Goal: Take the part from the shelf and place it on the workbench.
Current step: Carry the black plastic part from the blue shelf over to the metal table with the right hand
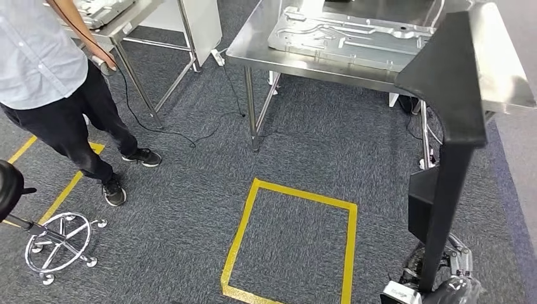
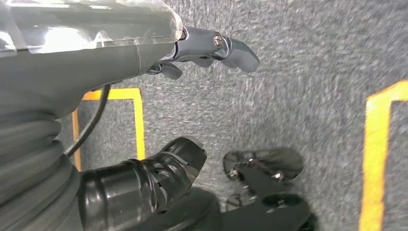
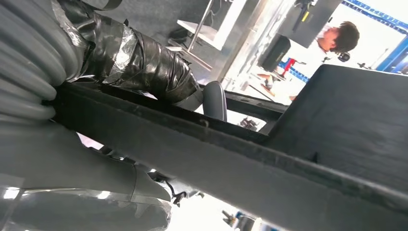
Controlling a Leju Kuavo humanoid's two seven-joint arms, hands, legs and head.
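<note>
Head view: the right hand [image 1: 443, 288] holds the black part [image 1: 453, 114] upright at its lower end, before the steel bench [image 1: 304, 66]; a person [image 1: 44, 69] stands at the left.
Left wrist view: the left hand [image 2: 202, 53] hangs over the carpet [image 2: 308, 72], fingers apart, holding nothing.
Right wrist view: thumb and fingers closed around the part's bar.

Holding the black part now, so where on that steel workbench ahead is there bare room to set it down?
The steel workbench is mostly covered by a large grey ribbed metal panel. Bare strips lie along its near edge and left edge. The black L-shaped part, gripped by the right hand, hides a strip of the bench, but the bench's right end shows bare beyond it.
</note>
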